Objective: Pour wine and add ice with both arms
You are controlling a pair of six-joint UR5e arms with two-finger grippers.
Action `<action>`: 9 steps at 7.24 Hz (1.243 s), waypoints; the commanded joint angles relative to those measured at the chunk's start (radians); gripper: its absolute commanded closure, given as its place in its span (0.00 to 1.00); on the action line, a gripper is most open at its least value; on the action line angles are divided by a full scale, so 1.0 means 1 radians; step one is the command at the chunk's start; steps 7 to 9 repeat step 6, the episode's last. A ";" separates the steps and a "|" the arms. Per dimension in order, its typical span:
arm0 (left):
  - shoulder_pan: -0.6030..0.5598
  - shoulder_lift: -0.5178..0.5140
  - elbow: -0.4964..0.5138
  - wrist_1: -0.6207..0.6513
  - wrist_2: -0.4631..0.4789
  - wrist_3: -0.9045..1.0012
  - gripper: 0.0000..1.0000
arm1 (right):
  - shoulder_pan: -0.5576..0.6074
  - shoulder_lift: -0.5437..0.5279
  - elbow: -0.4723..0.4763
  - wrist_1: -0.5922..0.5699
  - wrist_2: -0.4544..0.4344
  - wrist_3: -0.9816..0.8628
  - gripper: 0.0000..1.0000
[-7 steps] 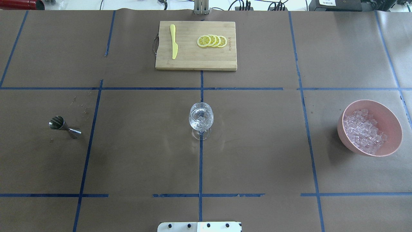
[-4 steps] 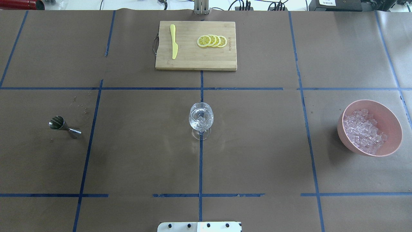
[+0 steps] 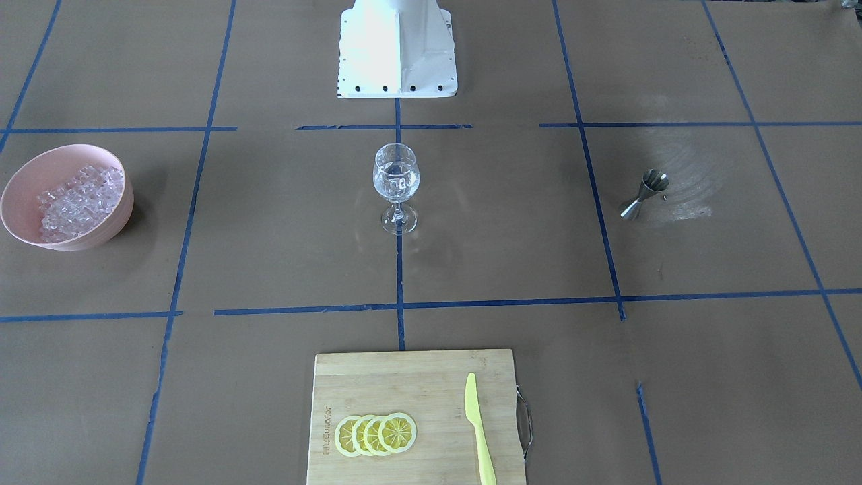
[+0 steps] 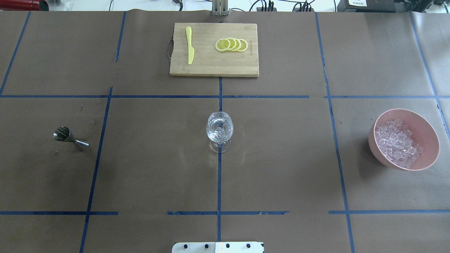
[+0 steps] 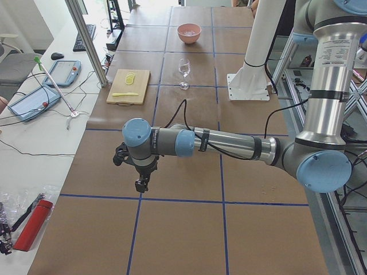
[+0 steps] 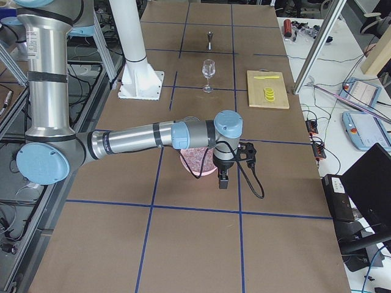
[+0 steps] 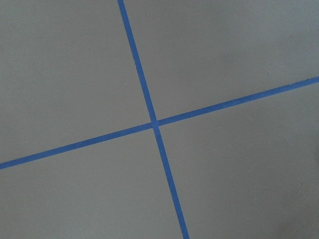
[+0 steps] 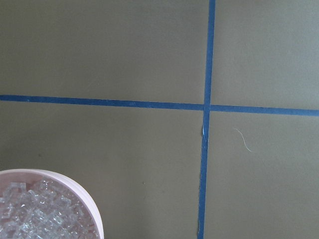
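A wine glass [image 4: 219,130] with clear liquid and small clear cubes in it stands upright at the table's middle, also in the front view [image 3: 396,182]. The ice [image 4: 397,142] fills a pink bowl [image 4: 372,140] at the right, and shows in the right wrist view [image 8: 40,214]. A steel jigger [image 4: 70,137] stands at the left. My left gripper [image 5: 139,184] shows only in the exterior left view, hanging over bare table far from the glass; I cannot tell whether it is open or shut. My right gripper [image 6: 223,182] hangs just beside the bowl [image 6: 195,160]; I cannot tell its state either.
A wooden cutting board [image 4: 211,66] at the far middle holds lemon slices [image 4: 232,45] and a yellow knife [image 4: 190,45]. The white pedestal [image 3: 397,47] stands at the robot's side. Blue tape lines cross the brown table cover.
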 commanded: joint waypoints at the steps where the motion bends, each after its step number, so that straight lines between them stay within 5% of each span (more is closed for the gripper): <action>1: -0.002 0.004 -0.007 -0.001 -0.004 0.002 0.00 | -0.001 0.005 -0.009 0.001 -0.002 0.012 0.00; 9: -0.004 0.052 -0.058 0.001 -0.003 -0.002 0.00 | -0.002 0.007 -0.017 -0.003 0.013 0.014 0.00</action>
